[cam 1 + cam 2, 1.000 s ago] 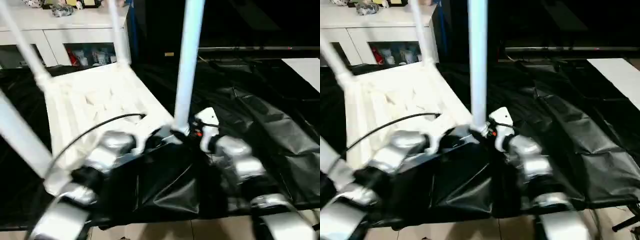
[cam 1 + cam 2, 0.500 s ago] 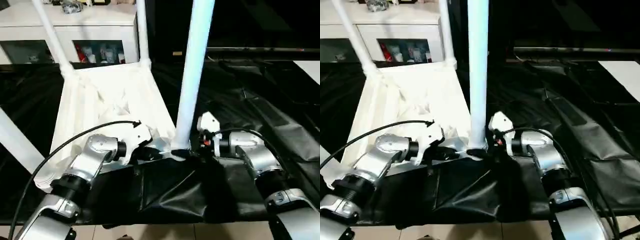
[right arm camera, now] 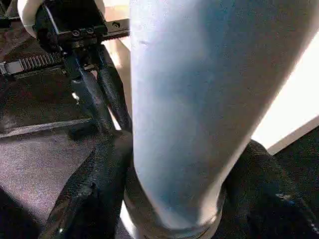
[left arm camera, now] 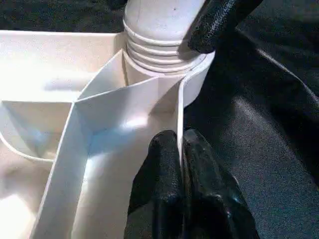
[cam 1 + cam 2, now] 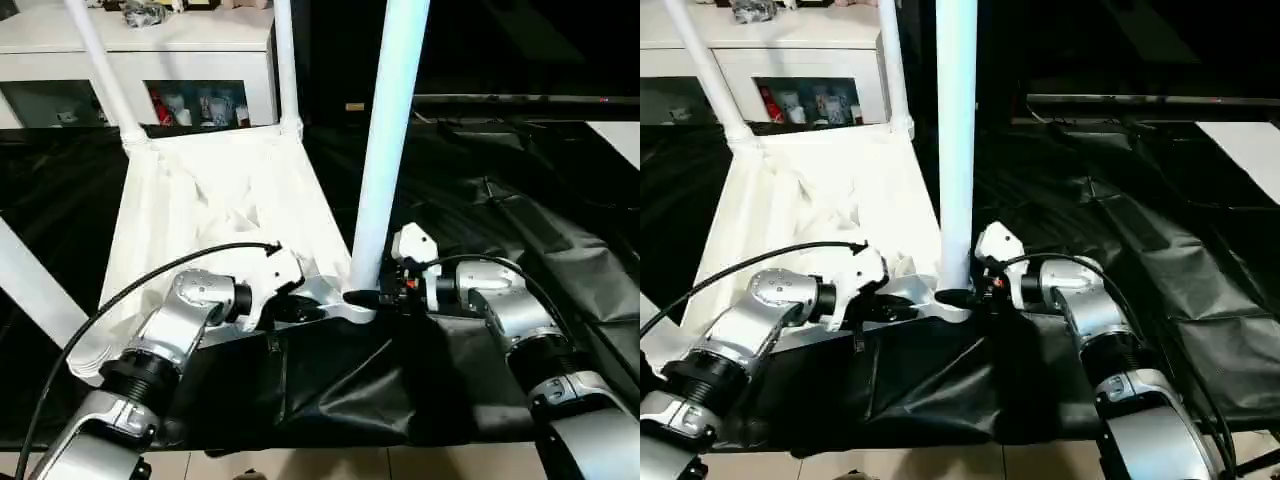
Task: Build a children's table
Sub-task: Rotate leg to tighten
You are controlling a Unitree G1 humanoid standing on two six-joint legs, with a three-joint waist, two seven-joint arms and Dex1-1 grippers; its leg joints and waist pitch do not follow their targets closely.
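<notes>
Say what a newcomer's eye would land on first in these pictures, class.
The upturned white tabletop lies on black sheeting, its legs pointing up. The nearest leg stands in the near corner socket, the right gripper around its base. The left gripper pinches the tabletop's rim beside that socket.

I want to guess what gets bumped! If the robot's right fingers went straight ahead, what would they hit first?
Probably the white leg right between them, down at its foot by the corner socket. Beyond it sit the left fingers, pinching the tabletop's edge wall.
</notes>
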